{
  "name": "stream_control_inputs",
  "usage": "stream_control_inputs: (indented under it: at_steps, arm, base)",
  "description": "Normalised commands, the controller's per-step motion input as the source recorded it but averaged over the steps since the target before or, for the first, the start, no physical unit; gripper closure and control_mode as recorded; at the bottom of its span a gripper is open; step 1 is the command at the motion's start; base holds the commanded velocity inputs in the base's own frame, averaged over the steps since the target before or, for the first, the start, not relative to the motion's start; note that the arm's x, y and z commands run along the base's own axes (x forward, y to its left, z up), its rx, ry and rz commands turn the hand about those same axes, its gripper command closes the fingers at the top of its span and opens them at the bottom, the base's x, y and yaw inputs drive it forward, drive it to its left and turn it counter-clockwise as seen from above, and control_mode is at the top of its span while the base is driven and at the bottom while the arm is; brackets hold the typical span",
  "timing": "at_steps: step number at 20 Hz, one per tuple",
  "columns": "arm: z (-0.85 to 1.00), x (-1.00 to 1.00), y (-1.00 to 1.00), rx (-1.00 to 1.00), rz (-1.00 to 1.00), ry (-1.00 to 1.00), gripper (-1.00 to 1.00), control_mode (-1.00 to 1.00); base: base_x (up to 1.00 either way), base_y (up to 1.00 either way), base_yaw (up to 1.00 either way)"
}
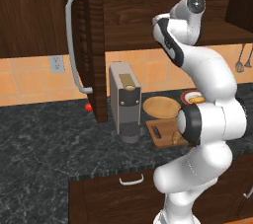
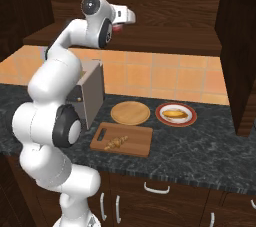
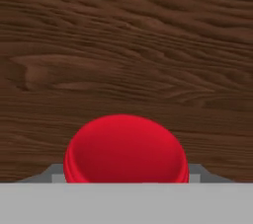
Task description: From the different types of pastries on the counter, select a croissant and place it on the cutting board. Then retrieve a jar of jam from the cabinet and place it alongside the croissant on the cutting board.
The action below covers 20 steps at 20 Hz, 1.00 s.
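Jar of jam (image 3: 126,150) sits right at the bottom of the hand view, red domed lid facing the camera, dark wood of the cabinet (image 1: 94,45) interior behind it; in the right base view a bit of red shows at the hand's tip (image 2: 119,27), up inside the open cabinet above the bench (image 1: 49,139). Judgement: small rigid jar, light, smooth glossy surface so likely slippery; squat shape means take it across the body or lid sides, low and centred, not by the dome top. Fragile if dropped from cabinet height. Fingers: the grey tips are visible in the hand view at both sides of the jar, apart by the jar's width; jar is very close, between them. Gripper (image 2: 126,19) is raised at shelf level, arm stretched up. Croissant (image 2: 116,142) already lies on the cutting board (image 2: 137,143), toward its middle, so step one looks done. Round wooden plate (image 2: 130,112) and red-rimmed plate with the paler bun (image 2: 175,114) sit behind the board; coffee machine (image 1: 124,100) to the side. Cabinet door stands open, grey bar handle (image 1: 74,45) facing out.
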Motion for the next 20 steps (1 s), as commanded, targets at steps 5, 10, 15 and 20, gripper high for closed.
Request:
stream_control_inputs:
  at_steps: [5,10,15,20]
  arm:
    - [-0.02,-1.00,0.00,-0.03,0.08,0.00,1.00,-1.00]
    - [-0.12,-1.00,-0.05,0.00,0.11,0.00,1.00,-1.00]
    - [-0.05,-1.00,-0.11,0.00,0.10,0.00,1.00,-1.00]
    - [-0.09,-1.00,-0.12,0.00,0.12,0.00,1.00,-1.00]
  base:
    - [0.00,0.00,0.00]
    - [0.00,0.00,0.00]
    - [0.00,0.00,0.00]
    - [0.00,0.00,0.00]
